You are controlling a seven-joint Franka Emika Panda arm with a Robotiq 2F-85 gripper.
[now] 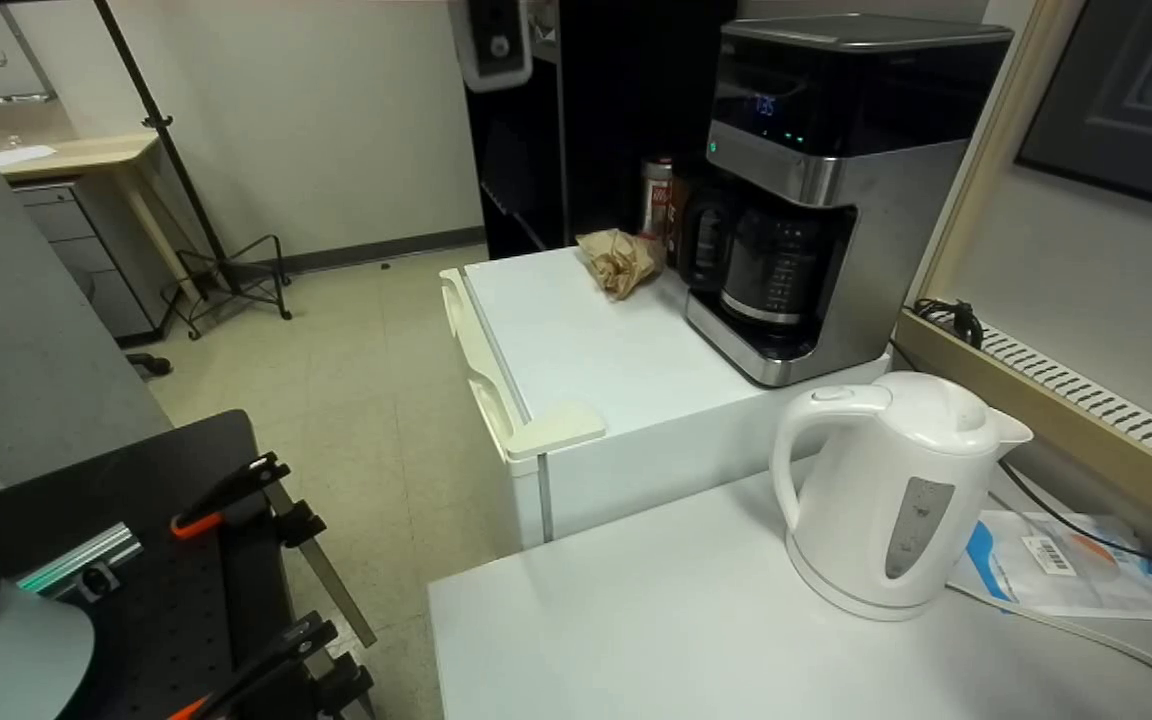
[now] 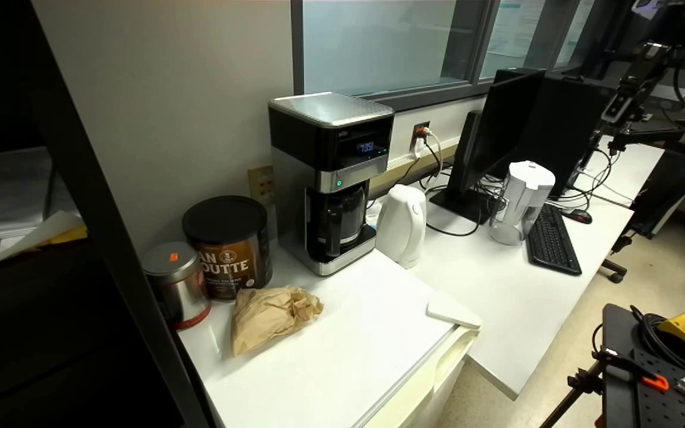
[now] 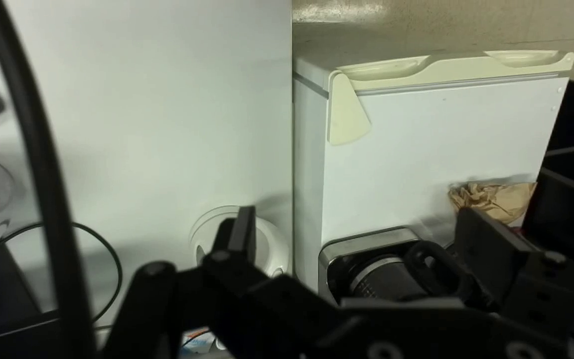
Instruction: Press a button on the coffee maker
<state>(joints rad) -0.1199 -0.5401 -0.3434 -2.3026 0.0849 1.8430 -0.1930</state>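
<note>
The coffee maker is boxy and black with silver trim; it stands upright in both exterior views [image 1: 866, 90] [image 2: 301, 154]. Its front panel has a lit blue display [image 2: 365, 147], and a green-lit button [image 2: 339, 183] sits on the silver strip below. The dark glass carafe [image 1: 781, 265] stands in its recess. In the wrist view only the base of the coffee maker [image 3: 366, 242] and the carafe show; its panel is hidden behind my gripper. My gripper [image 3: 357, 214] is open and empty, fingers wide apart. The arm [image 2: 681, 27] hangs at upper right, well away from the coffee maker.
A white kettle [image 1: 876, 500] stands close beside the coffee maker. A crumpled paper bag [image 2: 274, 315], a coffee tin [image 2: 229, 249] and a metal can [image 2: 179, 285] share the white fridge top [image 2: 342, 345]. A clear pitcher [image 2: 518, 202] and a monitor [image 2: 503, 125] stand on the desk.
</note>
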